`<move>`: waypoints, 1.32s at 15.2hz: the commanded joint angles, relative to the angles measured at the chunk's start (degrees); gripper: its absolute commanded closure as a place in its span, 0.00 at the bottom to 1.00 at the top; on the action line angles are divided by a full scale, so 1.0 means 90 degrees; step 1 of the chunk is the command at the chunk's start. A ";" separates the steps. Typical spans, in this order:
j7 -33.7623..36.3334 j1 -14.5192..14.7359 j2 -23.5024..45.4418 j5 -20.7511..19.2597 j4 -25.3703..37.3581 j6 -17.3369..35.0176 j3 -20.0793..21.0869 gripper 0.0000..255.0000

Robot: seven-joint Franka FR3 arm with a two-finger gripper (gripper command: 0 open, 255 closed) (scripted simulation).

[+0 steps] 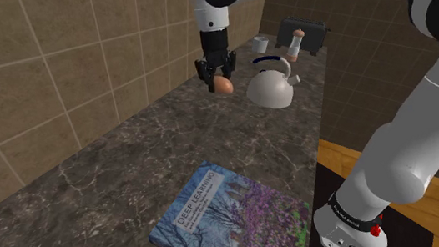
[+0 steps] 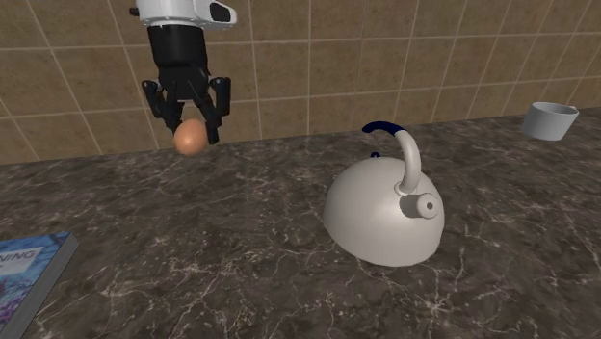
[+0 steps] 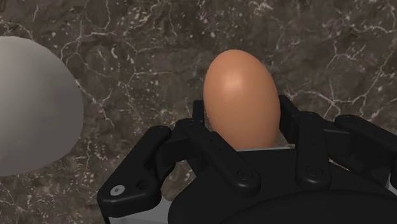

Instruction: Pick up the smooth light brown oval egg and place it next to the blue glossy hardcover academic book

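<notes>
Scene: a dark marbled stone countertop against a tan tiled wall, with a white robot arm reaching over it.
Claw: the black gripper points down, its two fingers closed around a light brown egg, which sticks out below the fingertips.
Egg position: in the air, clear of the countertop, near the wall. It hangs beside a white kettle with a dark blue handle top and does not touch it.
Book position: a blue hardcover book lies flat on the countertop, close to the robot's stand and well apart from the egg. Its cover shows purple-flowering trees.
Done so far: the egg is grasped and lifted, so the pick-up looks complete.
Left to do: by my judgement, carry the egg across the countertop to the book, lower it onto the bare stone just beside the book, and release it.
Readable writing: the book cover reads "DEEP LEARNING" in dark capitals. Smaller lines beneath are too small to read.
Other markings: none seen on the kettle or gripper.
Background: a small white cup and a black toaster stand at the far end of the countertop.
</notes>
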 commanded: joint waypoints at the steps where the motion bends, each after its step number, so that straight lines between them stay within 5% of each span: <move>1: 0.0275 0.0139 -0.0146 0.0089 -0.0164 0.0021 0.0144 1.00; 20: 0.2982 0.1451 -0.0628 0.0975 -0.0655 0.0222 0.1707 1.00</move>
